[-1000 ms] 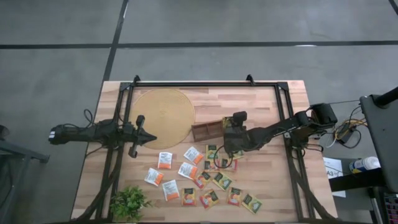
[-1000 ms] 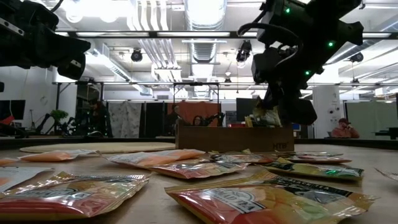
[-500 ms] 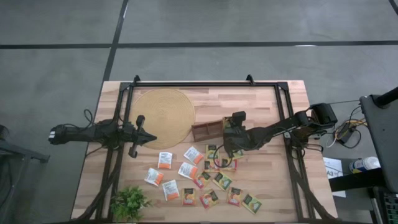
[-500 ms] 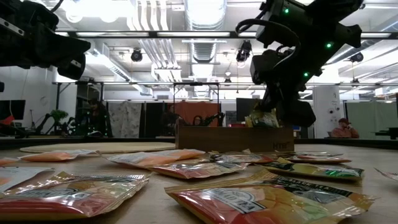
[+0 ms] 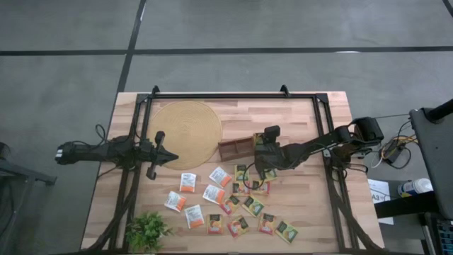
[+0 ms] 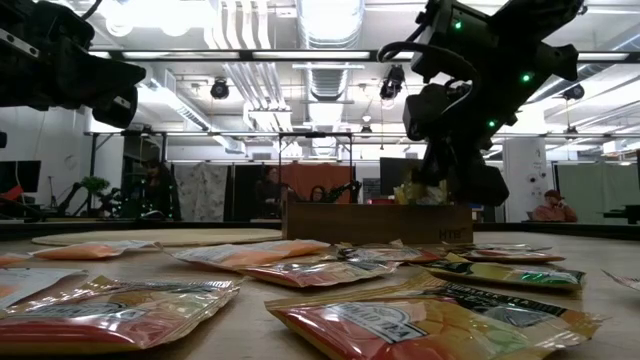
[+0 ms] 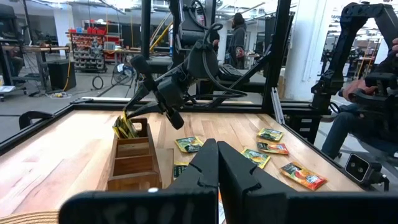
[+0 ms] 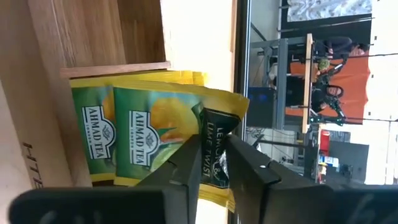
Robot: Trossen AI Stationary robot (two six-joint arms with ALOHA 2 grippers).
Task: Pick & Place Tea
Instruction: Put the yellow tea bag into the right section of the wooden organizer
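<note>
Over the tray's [image 5: 236,148] end compartment, right gripper [image 5: 263,153] loosening on a green tea sachet [image 8: 163,138] standing half in beside others; could snag and tip out if lifted crookedly; left gripper [image 5: 172,158] clenched, idle near the mat [image 5: 185,132].
</note>
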